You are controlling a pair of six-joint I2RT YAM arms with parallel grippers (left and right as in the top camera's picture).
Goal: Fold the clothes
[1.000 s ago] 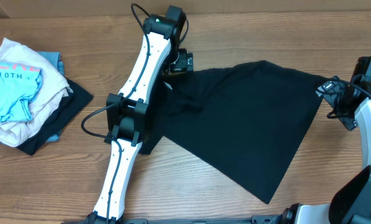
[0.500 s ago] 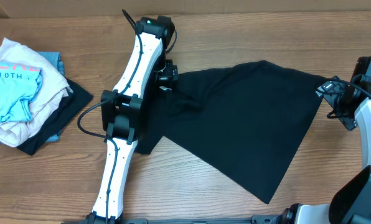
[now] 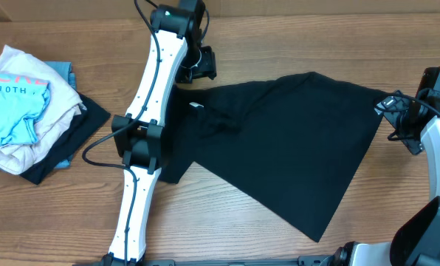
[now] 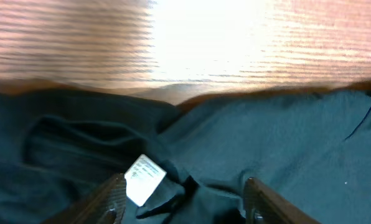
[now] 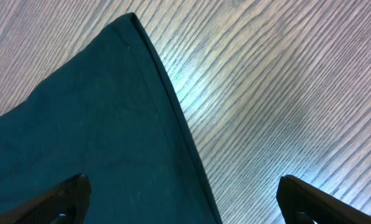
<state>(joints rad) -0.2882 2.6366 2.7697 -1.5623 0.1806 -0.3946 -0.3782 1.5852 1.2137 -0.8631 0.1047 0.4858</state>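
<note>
We are hovering the left gripper (image 4: pixel 184 198), spread and empty, with the tag (image 4: pixel 145 179) on the shirt (image 3: pixel 294 140) just ahead, maybe to grab there; the right gripper (image 5: pixel 185 202) is waiting spread too.

Even overhead light; glare whitens the table (image 4: pixel 223 37) in the blurred left wrist view.

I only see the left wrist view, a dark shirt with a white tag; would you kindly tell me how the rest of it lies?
Observer: The shirt is spread out across the table, one corner near the right gripper.
Operator: Is that corner gripped?
Observer: No, the right wrist view shows open fingers, with the corner lying free on the table ahead of them.
Operator: Is anything else on the table?
Observer: A pile of clothes lies at its left end.
</note>
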